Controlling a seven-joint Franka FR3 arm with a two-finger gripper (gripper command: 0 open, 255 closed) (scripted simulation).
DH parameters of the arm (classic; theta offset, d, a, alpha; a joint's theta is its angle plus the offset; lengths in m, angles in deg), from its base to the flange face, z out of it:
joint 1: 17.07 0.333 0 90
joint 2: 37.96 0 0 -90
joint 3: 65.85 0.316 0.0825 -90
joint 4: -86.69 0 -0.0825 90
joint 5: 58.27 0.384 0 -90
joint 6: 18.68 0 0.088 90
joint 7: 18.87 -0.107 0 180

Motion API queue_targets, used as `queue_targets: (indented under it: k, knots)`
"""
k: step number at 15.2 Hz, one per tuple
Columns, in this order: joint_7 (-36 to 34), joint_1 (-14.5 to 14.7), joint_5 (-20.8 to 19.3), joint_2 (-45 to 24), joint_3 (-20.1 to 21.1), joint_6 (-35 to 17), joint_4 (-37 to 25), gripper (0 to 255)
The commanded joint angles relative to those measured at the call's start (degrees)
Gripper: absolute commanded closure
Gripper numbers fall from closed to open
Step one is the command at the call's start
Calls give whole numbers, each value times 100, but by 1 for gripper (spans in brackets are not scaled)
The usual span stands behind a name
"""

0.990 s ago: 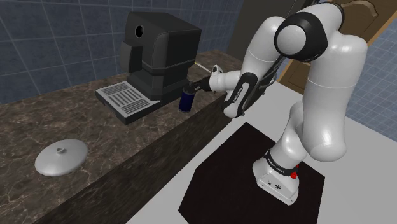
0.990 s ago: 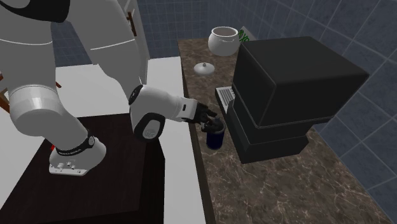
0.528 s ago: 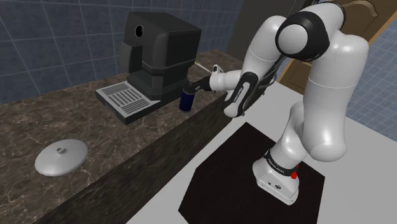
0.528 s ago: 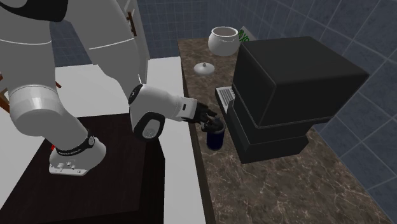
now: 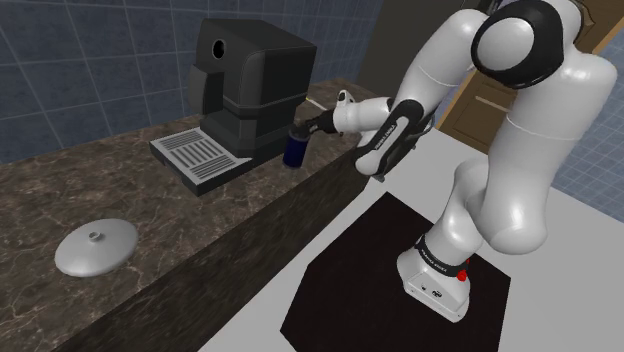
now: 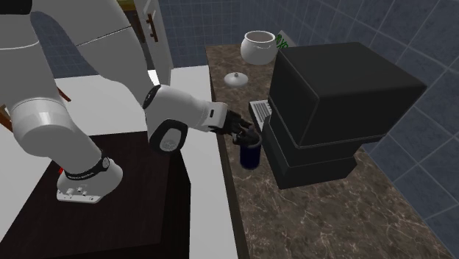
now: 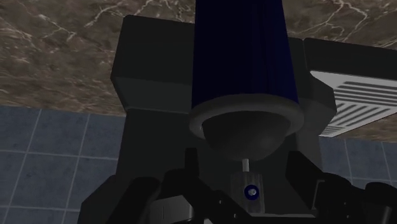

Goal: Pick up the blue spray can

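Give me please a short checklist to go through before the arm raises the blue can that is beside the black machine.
1. The blue spray can sits between the fingers of the gripper: ok.
2. The fingers are shut on the can: ok. In the wrist view they clasp it at its dark cap.
3. The can is upright: ok in the shoulder view.
4. There is room beside the black coffee machine: not ok. The can is very close to the machine's side, so a straight upward lift seems safest.
5. The can's base is off the counter: cannot tell.
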State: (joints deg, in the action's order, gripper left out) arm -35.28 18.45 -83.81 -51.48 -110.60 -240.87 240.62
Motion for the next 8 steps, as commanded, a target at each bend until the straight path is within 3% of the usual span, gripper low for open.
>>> queue_targets:
  k: [1, 8]
  knots:
    - [109, 83, 14, 273, -70, 235, 21, 255]
    - [544, 295, 211, 996, -208, 835, 103, 255]
